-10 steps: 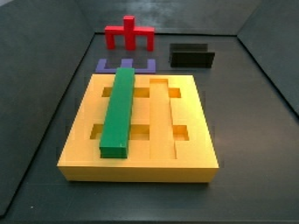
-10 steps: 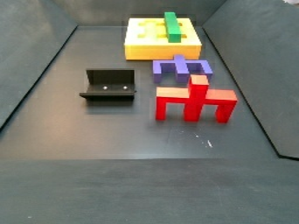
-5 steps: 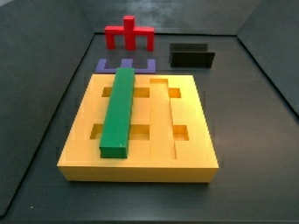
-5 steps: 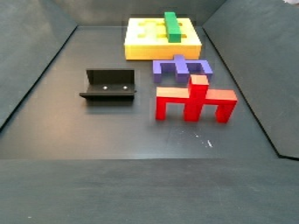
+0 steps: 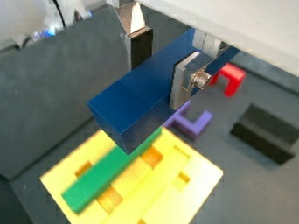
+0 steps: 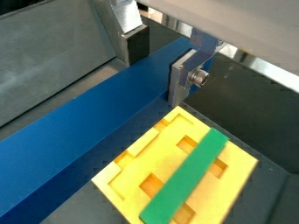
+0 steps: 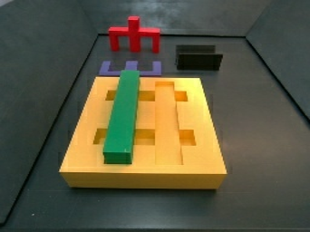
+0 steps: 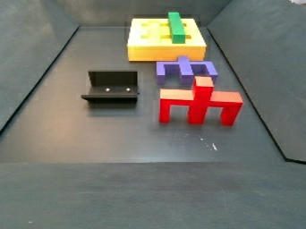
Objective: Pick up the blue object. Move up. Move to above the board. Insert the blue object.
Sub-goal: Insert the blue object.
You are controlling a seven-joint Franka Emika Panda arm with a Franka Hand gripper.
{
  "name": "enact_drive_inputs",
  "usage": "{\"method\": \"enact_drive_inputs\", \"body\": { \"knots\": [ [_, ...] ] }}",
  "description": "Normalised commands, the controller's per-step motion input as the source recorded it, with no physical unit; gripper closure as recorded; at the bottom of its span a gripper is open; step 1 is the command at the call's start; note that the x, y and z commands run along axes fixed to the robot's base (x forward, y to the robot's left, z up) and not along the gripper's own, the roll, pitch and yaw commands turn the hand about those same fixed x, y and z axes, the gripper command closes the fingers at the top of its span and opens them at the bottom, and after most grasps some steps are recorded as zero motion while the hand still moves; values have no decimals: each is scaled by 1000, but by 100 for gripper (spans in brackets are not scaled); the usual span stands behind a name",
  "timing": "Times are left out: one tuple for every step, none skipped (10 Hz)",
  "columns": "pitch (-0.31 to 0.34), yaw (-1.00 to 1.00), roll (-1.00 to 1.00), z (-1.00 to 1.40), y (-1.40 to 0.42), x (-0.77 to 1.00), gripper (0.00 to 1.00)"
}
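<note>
Both wrist views show the tool (image 5: 162, 63) clamped on the blue object (image 5: 131, 109), high above the board (image 5: 197, 185). Side views look unchanged from before, so insertion probably remains ahead.

Gripper (image 5: 162, 59): flat silver plates, dark pads, screws.

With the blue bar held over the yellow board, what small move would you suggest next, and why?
Probably a slow, short descent, steering toward a free groove. In both wrist views the tool is shut on the blue object, which hangs above the board, roughly parallel to the green bar that fills one groove. The grooves beside it look open.
</note>
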Motion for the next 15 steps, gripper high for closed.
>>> {"method": "enact_drive_inputs", "body": {
  "knots": [
    [-93, 0, -116, -731, -697, 74, 100],
    [-109, 0, -103, -743, -720, 40, 100],
    [-116, 0, -67, -780, -720, 14, 100],
    [-116, 11, -34, -849, -660, 51, 100],
    [-176, 20, -13, -897, -309, 66, 100],
    [-166, 29, -20, -926, -146, 143, 100],
    [-156, 69, 0, -943, -71, 251, 100],
    [-137, 100, 63, -926, -74, 263, 100],
    [-116, 71, 130, -874, -137, 254, 100],
    [-99, 134, 223, -757, -129, 129, 100],
    [-63, 211, 277, -620, -183, 17, 100],
    [-37, 214, 253, -563, -131, 0, 100],
    [0, 114, 194, -483, -54, -34, 100],
    [0, 109, 69, -454, 0, 0, 100],
    [24, 9, 91, -429, -23, 60, 100]
  ]
}}
